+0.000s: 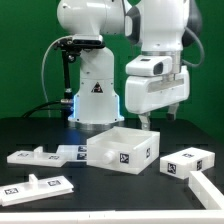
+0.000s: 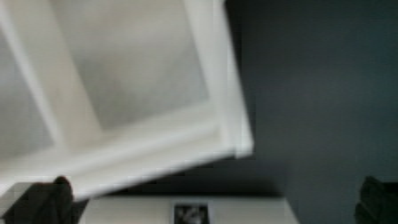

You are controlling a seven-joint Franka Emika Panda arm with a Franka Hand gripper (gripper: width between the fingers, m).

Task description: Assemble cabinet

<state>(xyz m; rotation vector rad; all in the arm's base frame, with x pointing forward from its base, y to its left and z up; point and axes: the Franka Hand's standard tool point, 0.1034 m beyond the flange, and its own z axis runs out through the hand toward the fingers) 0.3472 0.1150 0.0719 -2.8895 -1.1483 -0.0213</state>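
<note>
The white box-shaped cabinet body [image 1: 122, 147] lies on the black table with its open side up and tags on its front. Flat white tagged panels lie around it: one at the left [image 1: 38, 155], one at the front left [image 1: 42, 181], one at the right [image 1: 188, 160]. My gripper [image 1: 164, 114] hangs in the air above and to the right of the body, open and empty. In the blurred wrist view my gripper [image 2: 214, 205] has its dark fingertips [image 2: 54, 200] wide apart. A white tagged part [image 2: 192, 211] lies below between them, and the body fills the upper left, with bare black table at the right.
The robot's white base [image 1: 95, 95] stands behind the body. Another white piece [image 1: 208, 186] lies at the front right edge of the exterior view. A small flat white piece [image 1: 72, 152] lies just left of the body.
</note>
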